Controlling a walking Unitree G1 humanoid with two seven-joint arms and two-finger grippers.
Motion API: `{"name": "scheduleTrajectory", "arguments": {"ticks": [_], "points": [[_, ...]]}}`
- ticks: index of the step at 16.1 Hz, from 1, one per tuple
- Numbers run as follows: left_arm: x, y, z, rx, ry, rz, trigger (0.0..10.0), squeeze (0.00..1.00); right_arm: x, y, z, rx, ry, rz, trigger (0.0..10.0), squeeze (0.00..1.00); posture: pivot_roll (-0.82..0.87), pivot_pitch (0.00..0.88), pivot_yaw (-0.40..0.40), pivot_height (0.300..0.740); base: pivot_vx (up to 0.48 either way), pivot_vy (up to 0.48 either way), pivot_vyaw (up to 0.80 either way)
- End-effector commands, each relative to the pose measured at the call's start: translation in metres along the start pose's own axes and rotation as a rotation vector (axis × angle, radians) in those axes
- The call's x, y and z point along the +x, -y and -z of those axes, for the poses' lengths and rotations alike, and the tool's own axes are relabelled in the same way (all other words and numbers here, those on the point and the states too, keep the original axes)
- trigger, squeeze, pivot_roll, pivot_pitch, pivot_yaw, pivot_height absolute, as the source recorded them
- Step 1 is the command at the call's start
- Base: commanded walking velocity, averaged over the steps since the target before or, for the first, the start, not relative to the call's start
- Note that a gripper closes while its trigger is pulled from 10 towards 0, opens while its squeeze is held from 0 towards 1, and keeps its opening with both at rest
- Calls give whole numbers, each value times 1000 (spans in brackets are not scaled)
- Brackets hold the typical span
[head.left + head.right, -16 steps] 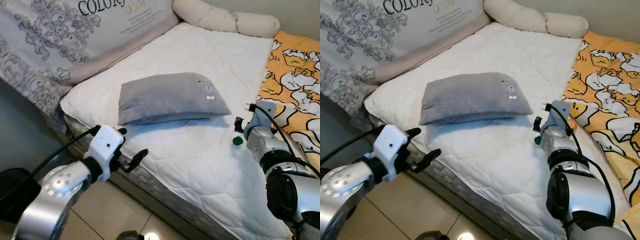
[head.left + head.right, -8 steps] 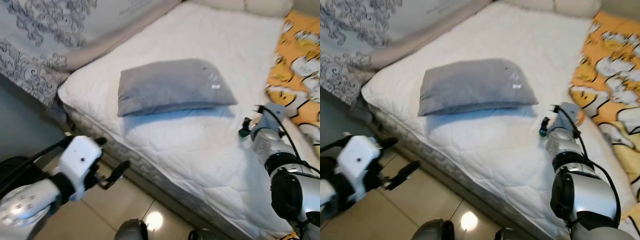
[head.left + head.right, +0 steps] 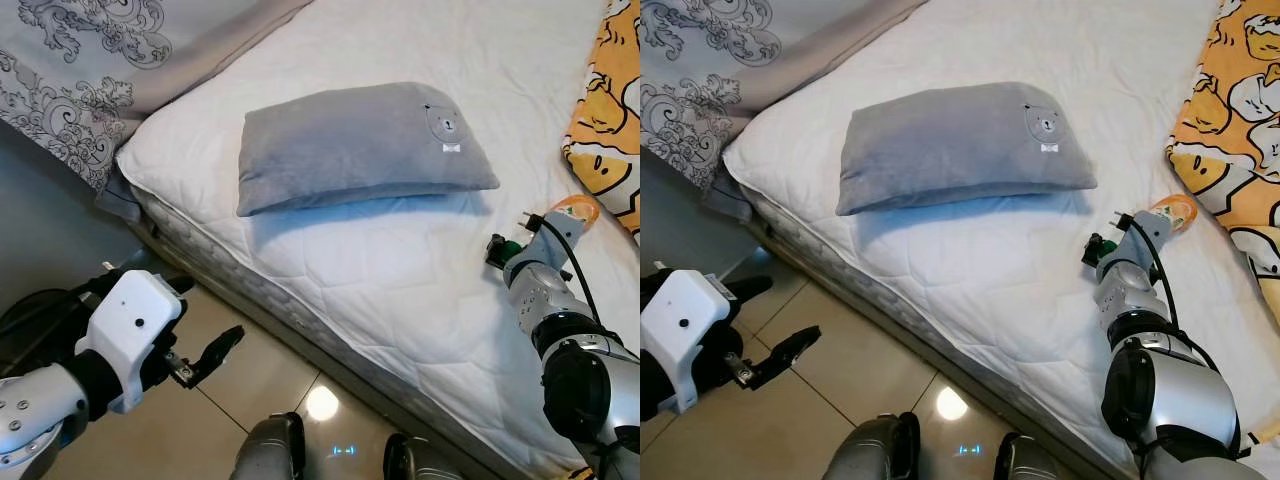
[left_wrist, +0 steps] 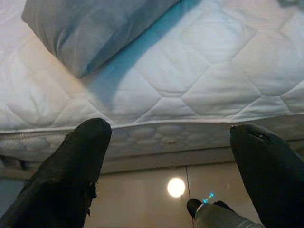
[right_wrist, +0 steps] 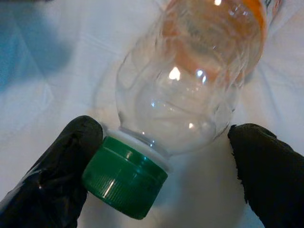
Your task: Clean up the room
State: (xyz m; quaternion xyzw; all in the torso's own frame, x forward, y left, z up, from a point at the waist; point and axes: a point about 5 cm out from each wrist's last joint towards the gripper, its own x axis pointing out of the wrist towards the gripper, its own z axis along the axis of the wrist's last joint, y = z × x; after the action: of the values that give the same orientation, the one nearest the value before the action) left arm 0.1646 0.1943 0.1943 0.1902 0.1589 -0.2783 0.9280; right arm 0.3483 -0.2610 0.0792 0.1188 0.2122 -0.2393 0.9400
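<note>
clear bottle (image 5: pixel 190 80) lies on the bed (image 3: pixel 400 290) between the right tool's (image 5: pixel 161 156) spread fingers; left tool (image 4: pixel 175 156) released.

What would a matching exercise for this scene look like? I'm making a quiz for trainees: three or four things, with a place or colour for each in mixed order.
Things:
1. pillow
2. bottle cap
3. left pincer
4. patterned blanket

Descriptions:
A. green
B. orange with cartoon figures, on the bed's right side
C. grey, lying on the white mattress
D. over the tiled floor beside the bed

Pairs: 1-C, 2-A, 3-D, 4-B
</note>
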Motion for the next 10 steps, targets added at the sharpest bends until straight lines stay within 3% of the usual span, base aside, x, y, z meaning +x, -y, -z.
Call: {"name": "scheduleTrajectory", "arguments": {"ticks": [1,2,3,4,7,10], "points": [[-4,2,-1,10,-10,5,10000,0,0,1,2,28,-21,10,10000,0,358,247,78,740,0,0,0],[-4,2,-1,10,-11,4,10000,0,0,3,0,45,-19,26,10000,0,356,248,75,740,0,0,0],[-4,2,-2,8,-9,1,10000,0,1,4,-2,71,-13,32,4314,0,354,246,72,740,0,0,0],[-3,2,-2,6,-8,1,10000,0,1,4,-3,80,-10,30,78,0,354,244,71,740,0,0,0],[-4,3,-2,2,-10,3,10000,0,1,1,-4,93,-2,1,0,0,354,240,69,740,0,0,0],[-4,3,-4,3,-7,5,10000,0,0,-2,-1,1,-1,-8,0,0,357,240,68,740,0,0,0]]}}
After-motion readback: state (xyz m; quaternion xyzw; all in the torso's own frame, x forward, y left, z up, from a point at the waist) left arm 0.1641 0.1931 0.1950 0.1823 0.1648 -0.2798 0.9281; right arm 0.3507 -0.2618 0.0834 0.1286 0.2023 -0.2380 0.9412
